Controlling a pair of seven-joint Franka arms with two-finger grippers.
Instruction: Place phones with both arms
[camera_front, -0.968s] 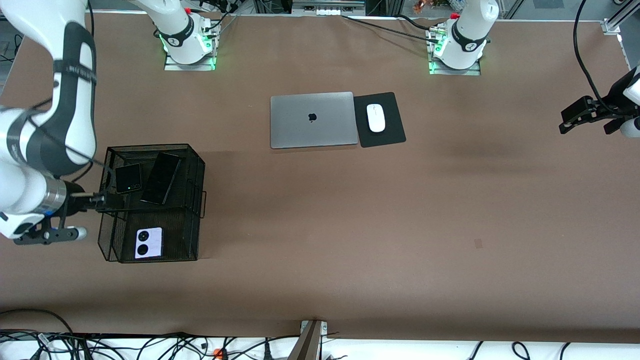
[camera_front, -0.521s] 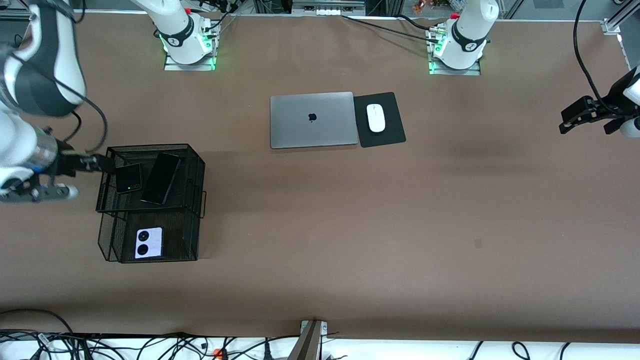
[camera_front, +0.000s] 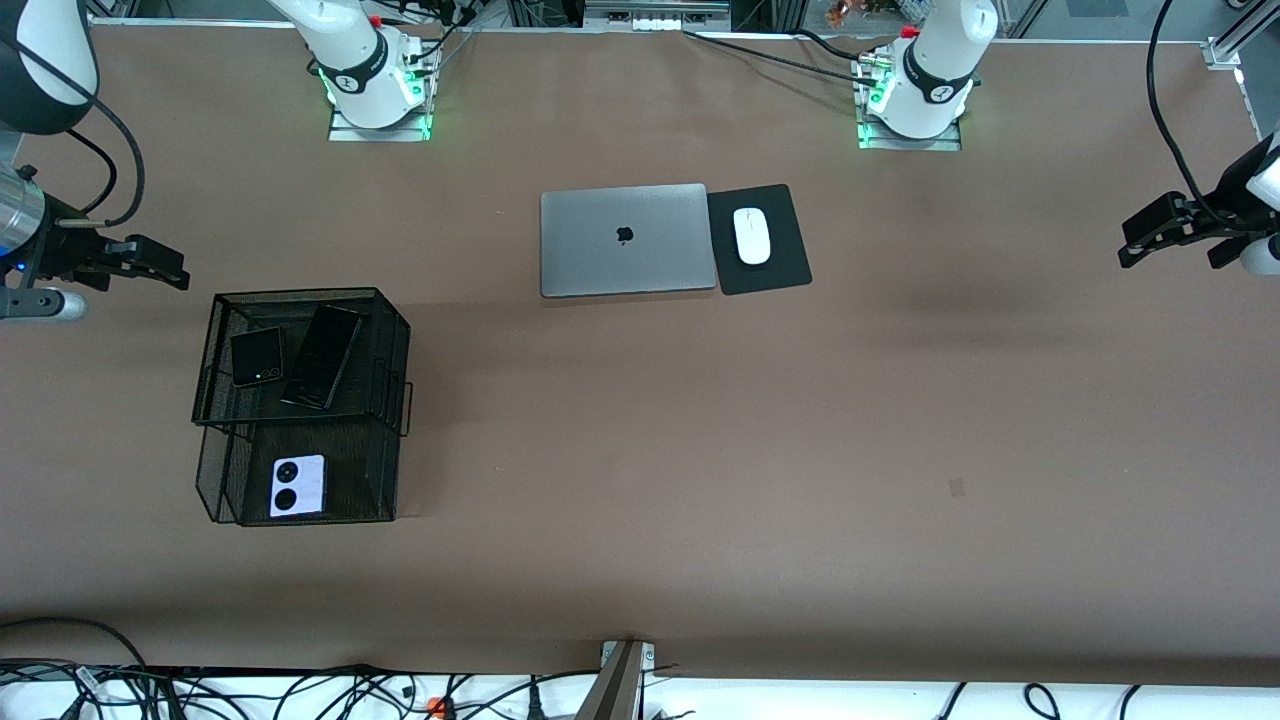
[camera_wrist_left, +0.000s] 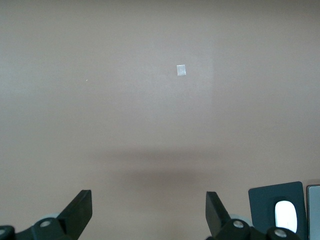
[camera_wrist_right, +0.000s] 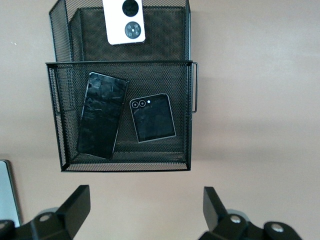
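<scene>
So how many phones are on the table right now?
3, all in the black mesh rack. The small black phone and the long black phone lie side by side on its upper tier; the lavender-white phone lies on the lower tier.

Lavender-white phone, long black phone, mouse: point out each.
lavender-white phone (camera_front: 298, 486), front view, middle of its back, between the lenses.
long black phone (camera_wrist_right: 102, 114), right wrist view, centre of its face.
mouse (camera_front: 752, 236), front view, top shell.

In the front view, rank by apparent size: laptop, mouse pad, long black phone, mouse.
1. Laptop, clearly largest.
2. Mouse pad.
3. Long black phone in the basket's upper tray, slightly raised toward the camera.
4. Mouse, smallest.
</scene>
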